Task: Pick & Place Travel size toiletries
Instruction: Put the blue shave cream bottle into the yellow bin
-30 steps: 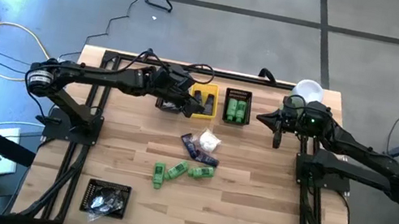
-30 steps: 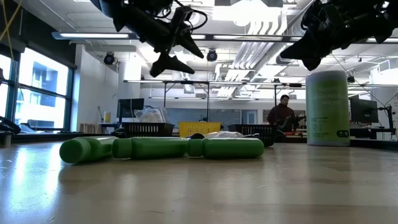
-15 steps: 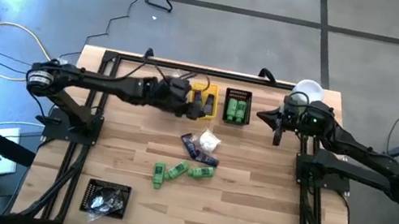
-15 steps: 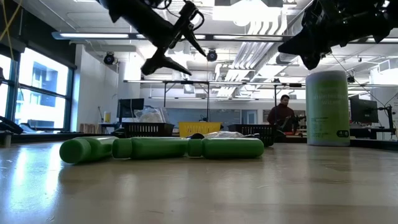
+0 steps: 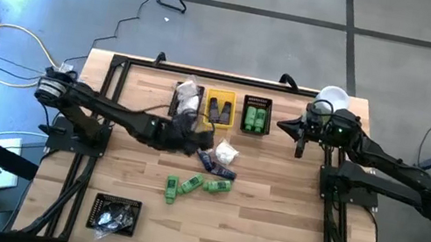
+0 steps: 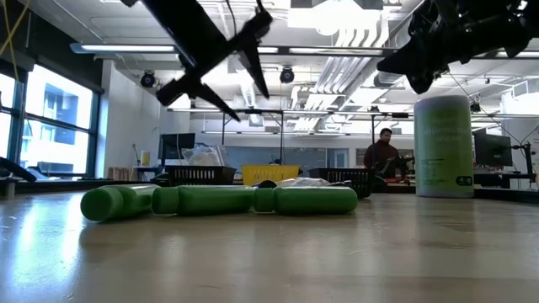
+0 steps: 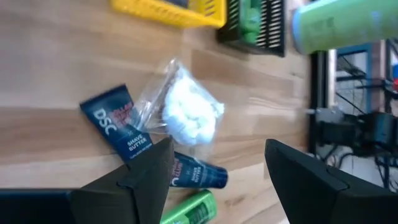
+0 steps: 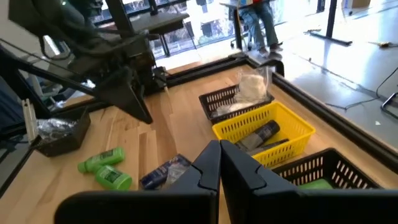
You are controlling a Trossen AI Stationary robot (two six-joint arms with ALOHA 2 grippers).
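Loose toiletries lie mid-table: a white crinkly packet [image 5: 227,152] [image 7: 186,117], two dark blue tubes [image 5: 207,157] [image 5: 225,173] and green little bottles [image 5: 183,187] [image 5: 218,186]. My left gripper [image 5: 201,143] [image 7: 217,180] hangs open above the table just left of this pile, slanting down. Its fingers stand either side of the packet and one tube [image 7: 196,175] in the left wrist view and touch nothing. My right gripper [image 5: 278,128] [image 8: 219,168] waits shut, raised beside the bin of green bottles [image 5: 256,115].
Along the far edge stand a black bin [image 5: 186,98] with a white packet, a yellow bin [image 5: 219,108] with dark tubes, and the black bin of green bottles. A big pale-green cylinder [image 5: 333,97] stands far right. Another black bin [image 5: 115,214] sits near left.
My left gripper has swung from over the far bins toward the near edge and a little down, to the loose pile, rolling its wrist on the way. The white packet in the far black bin now shows uncovered.
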